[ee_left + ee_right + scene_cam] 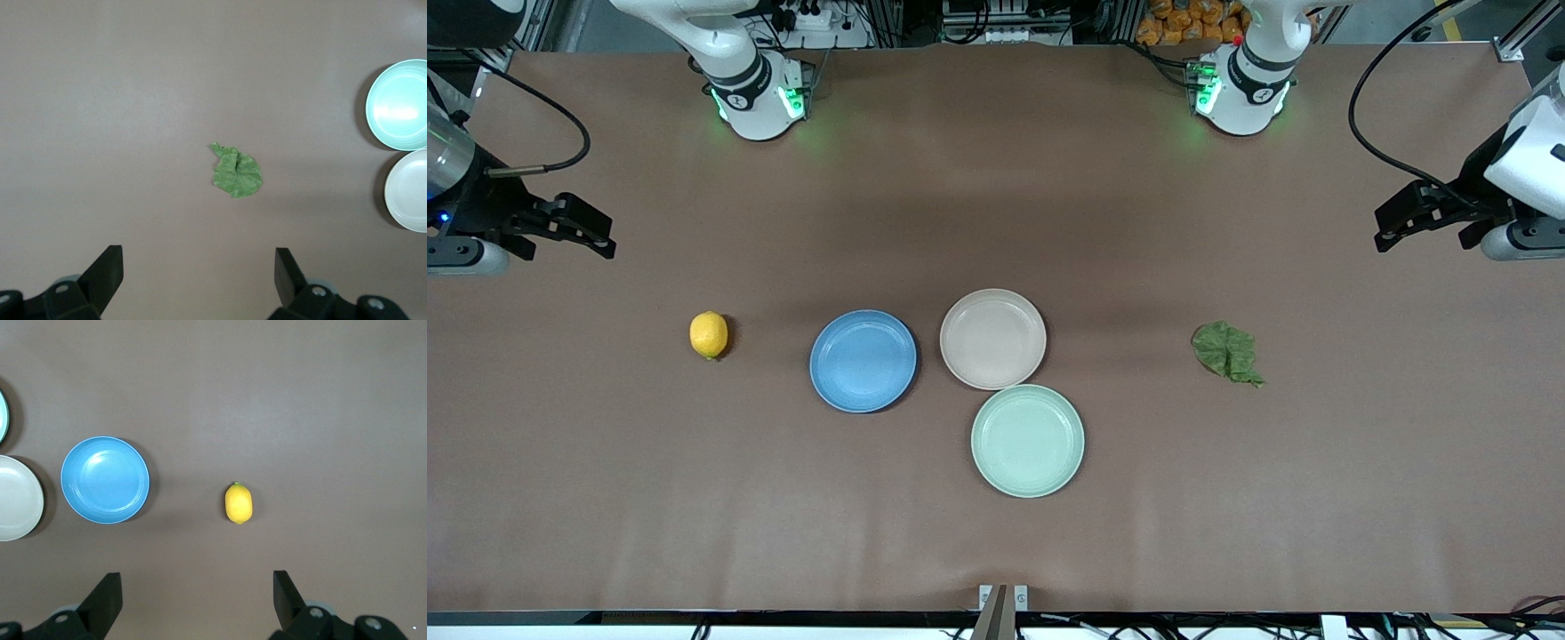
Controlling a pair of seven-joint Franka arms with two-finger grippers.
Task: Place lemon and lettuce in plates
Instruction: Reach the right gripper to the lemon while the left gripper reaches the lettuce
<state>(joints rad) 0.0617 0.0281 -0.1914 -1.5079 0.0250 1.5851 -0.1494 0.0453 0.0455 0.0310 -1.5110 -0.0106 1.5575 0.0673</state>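
Yellow oval lemon (709, 335) on brown table (996, 533) toward right arm's end, w/ right gripper (578, 227) up over that end, jaws spread, empty. Blue round plate (863, 360) beside lemon, beige-pink plate (992, 339) next, both bare. Dark green wrinkly lettuce leaf (1228, 353) toward left arm's end; left gripper (1423, 213) over that end, spread too. Nothing placed yet. Next, prob: descend, pinch each item.

Table (996, 196) covered edge to edge with a matte brown sheet; faint creases run across it. Lighting even, soft, with a slightly paler band across the middle. Along the table's top edge: aluminium frame rails (1516, 40), a white power strip (809, 18) with black cables, an orange pile (1192, 20).
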